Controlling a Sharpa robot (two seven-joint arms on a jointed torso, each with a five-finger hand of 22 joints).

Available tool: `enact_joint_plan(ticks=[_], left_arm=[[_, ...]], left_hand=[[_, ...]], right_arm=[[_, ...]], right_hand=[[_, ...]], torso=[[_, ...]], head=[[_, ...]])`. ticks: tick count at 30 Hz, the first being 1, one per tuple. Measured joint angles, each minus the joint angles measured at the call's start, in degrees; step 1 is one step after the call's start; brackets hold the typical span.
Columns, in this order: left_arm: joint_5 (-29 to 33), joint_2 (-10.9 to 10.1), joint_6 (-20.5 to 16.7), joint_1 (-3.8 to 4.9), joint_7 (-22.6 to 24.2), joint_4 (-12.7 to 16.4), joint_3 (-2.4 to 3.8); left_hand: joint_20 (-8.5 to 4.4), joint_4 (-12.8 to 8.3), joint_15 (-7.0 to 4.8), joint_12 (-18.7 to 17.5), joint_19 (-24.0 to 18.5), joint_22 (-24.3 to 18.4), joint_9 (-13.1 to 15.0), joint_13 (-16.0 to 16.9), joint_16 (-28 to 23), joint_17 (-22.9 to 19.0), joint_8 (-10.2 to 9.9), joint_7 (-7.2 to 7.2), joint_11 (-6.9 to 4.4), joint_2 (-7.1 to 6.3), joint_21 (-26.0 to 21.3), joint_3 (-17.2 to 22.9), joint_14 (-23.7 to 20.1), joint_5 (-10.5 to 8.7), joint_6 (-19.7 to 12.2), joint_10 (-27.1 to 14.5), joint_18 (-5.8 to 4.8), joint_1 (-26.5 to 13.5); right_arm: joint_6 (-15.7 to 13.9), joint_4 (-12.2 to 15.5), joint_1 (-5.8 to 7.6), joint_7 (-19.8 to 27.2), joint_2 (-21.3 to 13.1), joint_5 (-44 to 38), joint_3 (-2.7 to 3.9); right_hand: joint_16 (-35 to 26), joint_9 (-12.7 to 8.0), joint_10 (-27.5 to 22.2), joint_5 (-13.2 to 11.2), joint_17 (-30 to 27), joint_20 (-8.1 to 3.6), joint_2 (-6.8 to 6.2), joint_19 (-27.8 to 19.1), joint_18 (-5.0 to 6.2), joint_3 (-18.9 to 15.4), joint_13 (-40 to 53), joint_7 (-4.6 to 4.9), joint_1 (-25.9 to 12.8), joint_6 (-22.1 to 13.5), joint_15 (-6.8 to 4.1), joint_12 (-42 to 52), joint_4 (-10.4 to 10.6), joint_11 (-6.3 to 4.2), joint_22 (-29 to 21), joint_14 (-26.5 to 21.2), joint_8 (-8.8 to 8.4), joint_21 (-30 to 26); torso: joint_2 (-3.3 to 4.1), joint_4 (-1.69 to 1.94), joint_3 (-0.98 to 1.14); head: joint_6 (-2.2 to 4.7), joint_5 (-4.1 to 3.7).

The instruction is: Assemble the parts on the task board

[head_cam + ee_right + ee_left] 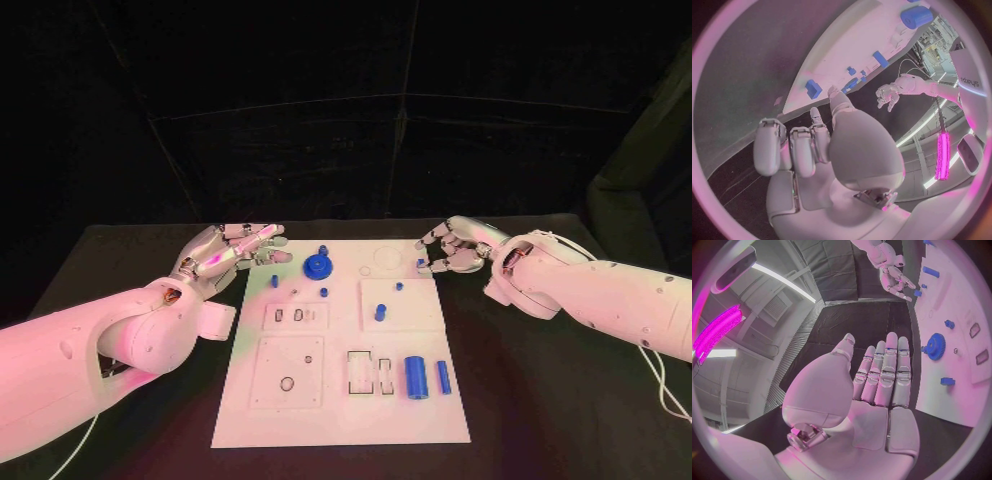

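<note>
Left silver hand (231, 252) is held empty, fingers straight and together, beside the white rectangular task board (346, 415). Blue toothed gear (317, 266) is seated near the board's far edge. Right silver hand (456, 250) is curled at the far right corner, just beside a small blue peg (423, 264); contact can't be told.

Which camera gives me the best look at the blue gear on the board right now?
The left wrist view: the blue gear sits close beside the left hand, teeth visible. The head view shows the gear small, but places it on the task board. In the right wrist view I cannot pick it out.
</note>
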Motion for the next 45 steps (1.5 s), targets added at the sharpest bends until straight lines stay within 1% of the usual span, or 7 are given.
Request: enact_joint_plan(ticks=[10,16,19,22,34,40,45], left_arm=[[0.0,0.1,0.1,-0.03,0.0,-0.1,-0.01],[0.0,0.1,0.1,-0.03,0.0,-0.2,-0.01],[0.0,0.1,0.1,-0.03,0.0,-0.2,-0.01],[0.0,0.1,0.2,-0.04,0.0,-0.2,-0.01],[0.0,0.1,0.2,-0.04,0.0,-0.2,-0.02],[0.0,0.1,0.2,-0.04,0.0,-0.3,-0.02],[0.0,0.1,0.2,-0.04,-0.1,-0.3,-0.02]], left_hand=[[0.0,0.0,0.0,0.0,0.0,0.0,0.0,0.0,0.0,0.0,0.0,0.0,0.0,0.0,0.0,0.0,0.0,0.0,0.0,0.0,0.0,0.0],[0.0,0.0,0.0,0.0,0.0,0.0,0.0,0.0,0.0,0.0,0.0,0.0,0.0,0.0,0.0,0.0,0.0,0.0,0.0,0.0,0.0,0.0],[0.0,0.0,0.0,0.0,0.0,0.0,0.0,0.0,0.0,0.0,0.0,0.0,0.0,0.0,0.0,0.0,0.0,0.0,0.0,0.0,0.0,0.0],[0.0,0.0,0.0,0.0,0.0,0.0,0.0,0.0,0.0,0.0,0.0,0.0,0.0,0.0,0.0,0.0,0.0,0.0,0.0,0.0,0.0,0.0],[0.0,0.0,0.0,0.0,0.0,0.0,0.0,0.0,0.0,0.1,0.0,0.0,0.0,0.0,0.0,0.0,0.0,0.0,0.0,0.0,0.0,0.0],[0.0,0.0,0.0,0.0,0.0,0.0,0.0,0.0,0.0,0.1,0.0,0.0,0.0,0.0,0.0,0.0,0.0,0.0,0.0,0.0,0.0,0.0],[0.0,0.0,0.0,0.0,0.0,0.0,0.0,0.0,0.0,0.1,0.0,0.0,0.0,0.0,0.0,0.0,0.0,0.0,0.0,0.0,0.0,0.0]], right_arm=[[0.8,-1.7,-0.49,0.0,0.8,-0.3,0.02],[1.3,-2.5,-0.74,0.0,1.3,-0.5,0.01],[1.6,-2.7,-0.82,0.0,1.4,-0.7,0.01],[2.0,-2.9,-0.93,-0.1,1.5,-0.9,0.01],[2.7,-3.3,-1.09,-0.2,1.9,-1.5,0.04],[2.4,-3.3,-1.11,0.0,2.0,-1.5,0.04],[0.4,-3.1,-1.17,0.5,2.1,-1.2,0.02]], right_hand=[[0.0,0.1,0.0,0.0,0.0,0.0,0.3,0.0,0.0,0.0,0.0,-0.23,0.3,0.2,0.0,0.0,-0.3,0.0,0.0,0.0,0.0,0.0],[0.0,0.4,0.1,-1.7,0.0,0.0,1.91,0.0,0.0,1.1,0.0,-0.69,1.9,3.1,0.0,0.0,-1.6,-0.13,0.0,0.0,1.19,0.0],[0.0,0.4,0.3,-2.3,0.0,0.0,2.11,0.0,0.0,1.3,0.0,-1.17,2.1,3.8,-0.13,0.0,-2.0,-0.33,0.0,-0.1,1.5,0.0],[0.0,0.5,0.1,-2.5,0.0,0.0,2.12,0.0,0.0,1.6,0.0,-1.15,2.1,4.3,-0.22,0.0,-2.2,-0.53,0.1,-0.2,1.69,0.0],[0.2,0.5,0.1,-3.9,0.0,-0.65,3.83,0.2,0.0,2.9,0.2,-1.86,1.8,7.0,-0.64,0.1,-3.5,-0.98,0.3,-0.2,2.31,0.0],[0.2,0.5,0.2,-6.3,0.0,-1.54,5.84,0.6,0.0,5.2,0.1,-2.84,1.4,9.9,-1.79,1.0,-3.6,-2.31,1.0,-0.1,3.16,0.0],[0.5,0.5,0.1,-6.1,0.0,-2.09,6.67,0.8,0.0,7.2,0.0,-2.63,1.3,10.2,-2.22,1.4,-3.9,-3.02,1.6,-0.1,3.39,0.2]], torso=[[-0.04,0.04,-0.06],[-0.07,0.03,-0.09],[-0.08,0.03,-0.09],[-0.08,0.03,-0.08],[-0.09,-0.01,-0.07],[-0.09,-0.01,-0.06],[-0.1,-0.02,-0.04]], head=[[-0.2,-0.02],[-0.34,-0.02],[-0.4,-0.03],[-0.44,-0.03],[-0.6,-0.09],[-0.68,-0.09],[-0.69,-0.03]])
